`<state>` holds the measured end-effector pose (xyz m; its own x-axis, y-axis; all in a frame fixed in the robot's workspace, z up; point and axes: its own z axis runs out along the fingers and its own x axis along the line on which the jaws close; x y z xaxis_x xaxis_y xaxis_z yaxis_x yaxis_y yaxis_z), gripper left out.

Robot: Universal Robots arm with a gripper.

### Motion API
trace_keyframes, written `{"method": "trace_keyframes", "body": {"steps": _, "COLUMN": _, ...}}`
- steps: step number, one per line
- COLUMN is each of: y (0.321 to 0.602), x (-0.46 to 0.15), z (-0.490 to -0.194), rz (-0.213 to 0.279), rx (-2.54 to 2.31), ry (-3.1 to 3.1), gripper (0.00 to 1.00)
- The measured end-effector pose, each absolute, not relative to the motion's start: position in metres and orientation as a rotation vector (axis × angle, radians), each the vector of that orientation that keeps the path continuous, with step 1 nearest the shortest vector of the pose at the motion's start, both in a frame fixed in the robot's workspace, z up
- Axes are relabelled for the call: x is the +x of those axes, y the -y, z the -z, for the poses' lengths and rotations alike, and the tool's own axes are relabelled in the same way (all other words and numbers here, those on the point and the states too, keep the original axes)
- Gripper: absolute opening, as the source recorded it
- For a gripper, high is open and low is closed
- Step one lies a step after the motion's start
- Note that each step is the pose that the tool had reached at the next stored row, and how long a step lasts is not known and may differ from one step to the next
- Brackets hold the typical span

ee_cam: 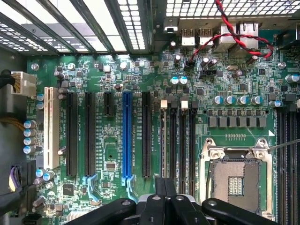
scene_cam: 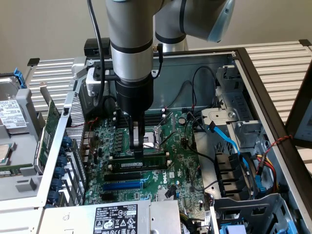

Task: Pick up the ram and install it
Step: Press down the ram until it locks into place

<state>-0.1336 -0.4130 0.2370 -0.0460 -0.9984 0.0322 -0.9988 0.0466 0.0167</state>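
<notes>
One ram stick lies in its slot on the motherboard while our closed tool is just above it, so seating needs even downward force.

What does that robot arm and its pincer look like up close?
The arm is a thick tube of silver-grey metal, with a pale blue cap on a rounded joint. It narrows into a black cylinder, and a black cable runs down its side. The pincer has slim metal fingers; in the wrist view its linkages are black.
</notes>
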Motion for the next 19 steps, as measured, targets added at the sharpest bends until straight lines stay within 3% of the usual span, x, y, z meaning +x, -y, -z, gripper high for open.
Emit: {"method": "trace_keyframes", "body": {"steps": 19, "y": 0.4111, "x": -0.1337, "z": -0.2297, "rz": -0.016, "rx": 2.145, "ry": 2.247, "gripper": 0.11}}
